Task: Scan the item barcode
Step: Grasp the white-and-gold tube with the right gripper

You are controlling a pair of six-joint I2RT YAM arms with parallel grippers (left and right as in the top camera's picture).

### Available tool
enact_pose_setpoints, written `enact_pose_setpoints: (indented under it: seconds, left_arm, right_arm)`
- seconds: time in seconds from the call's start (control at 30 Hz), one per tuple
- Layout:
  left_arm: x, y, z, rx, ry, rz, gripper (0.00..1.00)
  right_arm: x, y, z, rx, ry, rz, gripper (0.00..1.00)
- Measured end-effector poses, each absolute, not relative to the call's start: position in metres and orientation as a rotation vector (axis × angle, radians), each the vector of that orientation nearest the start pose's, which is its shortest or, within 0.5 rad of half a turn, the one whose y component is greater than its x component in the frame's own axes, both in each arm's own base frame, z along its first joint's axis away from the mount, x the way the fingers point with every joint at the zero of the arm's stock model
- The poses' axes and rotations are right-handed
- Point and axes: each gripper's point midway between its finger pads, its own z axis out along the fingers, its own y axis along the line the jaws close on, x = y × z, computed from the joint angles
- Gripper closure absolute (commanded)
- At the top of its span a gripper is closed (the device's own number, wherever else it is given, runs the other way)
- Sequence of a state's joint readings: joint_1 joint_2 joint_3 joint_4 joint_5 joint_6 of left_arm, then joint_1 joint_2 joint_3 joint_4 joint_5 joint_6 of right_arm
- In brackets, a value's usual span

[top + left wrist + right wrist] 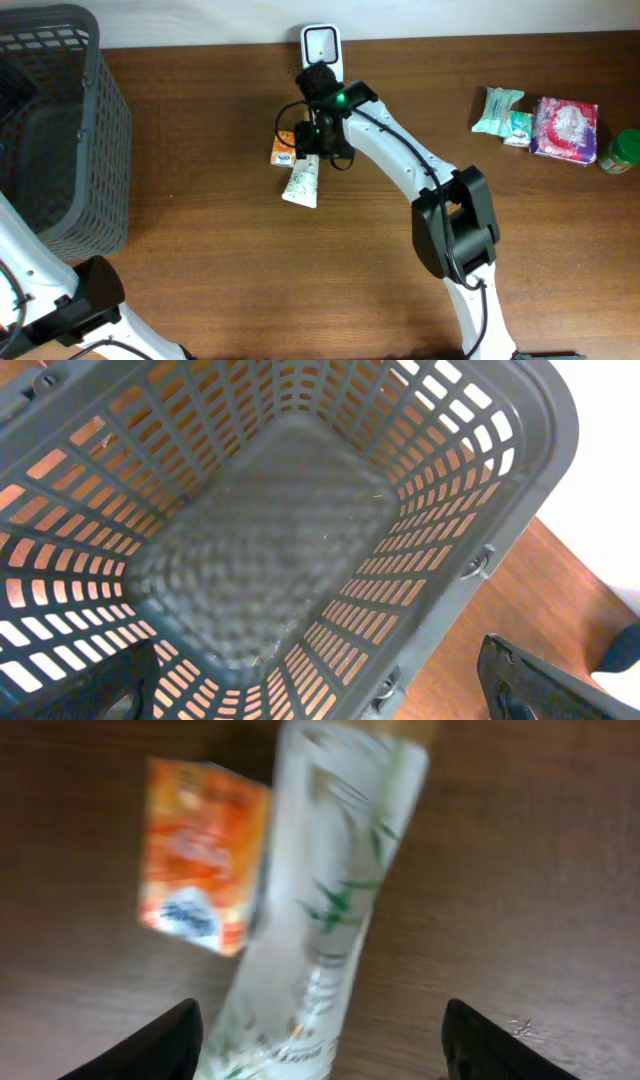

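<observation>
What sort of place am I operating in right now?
Probably a mock shop checkout on a wooden table: a grey shopping basket, a small white scanner at the back edge, and packaged goods such as a tube and a pink packet.

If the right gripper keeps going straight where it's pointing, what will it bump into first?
Most likely the white tube with green leaves, lying straight ahead of the open right gripper. The orange packet sits off to the side. It's blurry, so how close is unclear.
</observation>
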State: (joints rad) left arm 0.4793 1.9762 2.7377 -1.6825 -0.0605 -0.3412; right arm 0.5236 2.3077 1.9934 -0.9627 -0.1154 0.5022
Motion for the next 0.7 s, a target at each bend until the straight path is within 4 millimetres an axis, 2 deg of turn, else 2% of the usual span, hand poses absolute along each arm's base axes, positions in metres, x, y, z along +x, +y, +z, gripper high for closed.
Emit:
enact_pose_setpoints:
  seconds: [0.03,0.07,0.13,0.17,0.23,0.27,0.3,0.4,0.43,0.47,0.5,0.57,0.6,0.63,0.7]
  left_arm:
    - [0.358,0.198,0.373,-1.018,2.278,0.133,0.01]
    - [0.358,0.198,0.373,-1.019,2.278,0.133,0.01]
    - [0.358,0.198,0.373,-1.019,2.278,0.133,0.01]
    - [0.358,0.198,0.373,-1.019,2.277,0.133,0.01]
    - [0.358,0.198,0.373,-1.018,2.277,0.133,0.01]
    - [0.358,0.198,0.373,-1.019,2.277,0.133,0.01]
    - [0.358,0.198,0.373,-1.019,2.277,0.133,0.01]
    - [0.358,0.198,0.373,-1.019,2.277,0.133,0.01]
    - [0.358,0.198,0.373,-1.019,2.277,0.133,0.01]
    - [0.358,0.198,0.373,-1.019,2.278,0.133,0.01]
    - [0.358,0.198,0.373,-1.019,2.278,0.133,0.01]
    - [0.358,0.198,0.373,-1.019,2.277,0.133,0.01]
    - [0.358,0.198,0.373,-1.018,2.277,0.133,0.01]
    - [0.358,0.198,0.373,-1.019,2.278,0.133,0.01]
    - [0.358,0.198,0.373,-1.019,2.277,0.133,0.01]
  right_arm:
    - [0.446,0.280,0.047,-0.020,2.894,0.380,0.44]
    - [0.442,0.278,0.034,0.016,2.908,0.375,0.51]
    - [0.446,0.280,0.025,0.044,2.886,0.395,0.53]
    - [0.447,0.280,0.020,0.044,2.876,0.402,0.68]
    - [0.447,0.282,0.015,0.044,2.869,0.416,0.89]
    - [0.447,0.281,0.016,0.055,2.870,0.415,0.96]
    - [0.446,0.282,0.020,0.056,2.870,0.425,0.96]
    - [0.431,0.259,0.028,0.072,2.962,0.318,0.96]
    - [0.421,0.237,0.031,0.083,3.033,0.240,0.96]
    - [0.420,0.225,0.033,0.092,3.056,0.209,0.96]
    - [0.427,0.205,0.038,0.093,3.061,0.174,0.95]
    - [0.428,0.184,0.038,0.066,3.078,0.105,0.68]
    - [0.427,0.181,0.038,0.039,3.078,0.078,0.45]
    - [0.427,0.181,0.039,0.023,3.076,0.067,0.37]
    - [0.428,0.181,0.039,0.005,3.072,0.058,0.35]
